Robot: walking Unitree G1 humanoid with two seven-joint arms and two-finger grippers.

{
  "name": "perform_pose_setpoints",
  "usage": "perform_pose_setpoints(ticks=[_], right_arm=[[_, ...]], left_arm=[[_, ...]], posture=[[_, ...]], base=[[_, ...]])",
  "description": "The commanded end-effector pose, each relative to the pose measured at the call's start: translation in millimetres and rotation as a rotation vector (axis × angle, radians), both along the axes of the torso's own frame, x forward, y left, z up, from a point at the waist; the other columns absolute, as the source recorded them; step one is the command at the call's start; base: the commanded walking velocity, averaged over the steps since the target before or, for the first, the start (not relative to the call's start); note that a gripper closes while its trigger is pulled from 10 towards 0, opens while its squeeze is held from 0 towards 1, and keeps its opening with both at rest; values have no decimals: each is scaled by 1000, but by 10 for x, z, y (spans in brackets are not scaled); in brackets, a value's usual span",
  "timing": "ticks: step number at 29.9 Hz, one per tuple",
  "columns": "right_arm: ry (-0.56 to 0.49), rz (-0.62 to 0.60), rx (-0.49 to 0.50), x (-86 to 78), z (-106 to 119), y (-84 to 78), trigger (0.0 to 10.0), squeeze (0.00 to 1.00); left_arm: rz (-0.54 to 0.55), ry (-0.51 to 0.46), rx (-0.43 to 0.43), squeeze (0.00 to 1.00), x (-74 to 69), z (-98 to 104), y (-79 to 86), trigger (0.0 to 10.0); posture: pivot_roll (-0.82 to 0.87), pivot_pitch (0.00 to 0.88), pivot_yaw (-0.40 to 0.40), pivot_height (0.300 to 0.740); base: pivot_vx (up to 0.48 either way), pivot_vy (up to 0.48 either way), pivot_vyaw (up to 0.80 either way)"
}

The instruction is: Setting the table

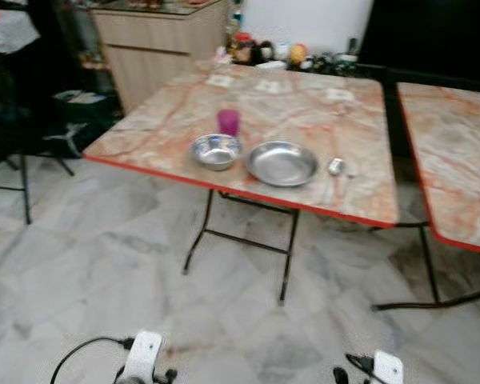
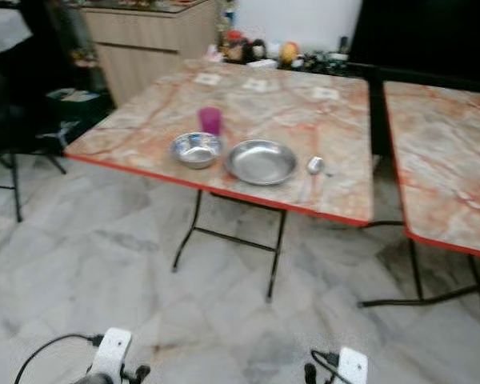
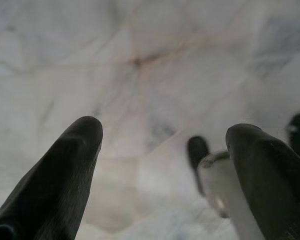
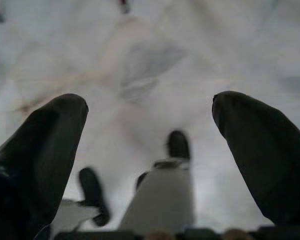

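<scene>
A marble-patterned folding table (image 1: 176, 104) with a red edge stands ahead of me. Near its front edge sit a steel bowl (image 1: 216, 150), a round steel plate (image 1: 282, 163) to its right, and a spoon (image 1: 336, 167) right of the plate. A purple cup (image 1: 228, 122) stands upright just behind the bowl. Both arms hang low over the floor, well short of the table, the left arm (image 1: 144, 356) and the right arm (image 1: 386, 368) at the bottom of the picture. My left gripper (image 3: 165, 132) and my right gripper (image 4: 150, 106) are open, with nothing between their fingers.
A second matching table (image 1: 456, 152) stands to the right across a narrow gap. A wooden cabinet (image 1: 156, 44) is behind on the left, with small items (image 1: 292, 54) along the back wall. A dark chair (image 1: 20, 172) is at the left. Grey marble floor (image 1: 104, 264) lies between me and the table.
</scene>
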State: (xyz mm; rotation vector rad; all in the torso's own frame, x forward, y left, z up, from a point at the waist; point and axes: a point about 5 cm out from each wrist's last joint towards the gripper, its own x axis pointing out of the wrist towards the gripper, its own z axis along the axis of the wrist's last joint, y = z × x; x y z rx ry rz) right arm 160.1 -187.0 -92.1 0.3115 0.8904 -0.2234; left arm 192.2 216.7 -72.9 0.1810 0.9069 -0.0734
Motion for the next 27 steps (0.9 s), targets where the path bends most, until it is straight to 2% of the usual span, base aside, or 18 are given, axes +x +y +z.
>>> perform_pose_setpoints(ticks=[1, 27], right_arm=[[7, -16, -17, -25, 1, -85, 10000, 0], [-22, -12, -16, 58, 35, -65, 10000, 0]], left_arm=[[-9, -5, -6, 0, 45, 10, -57, 10000], [-1, -14, -8, 0, 96, 35, -59, 10000]], posture=[[58, 0, 0, 740], [47, 0, 0, 740]], base=[[0, 446, 0], [0, 447, 0]])
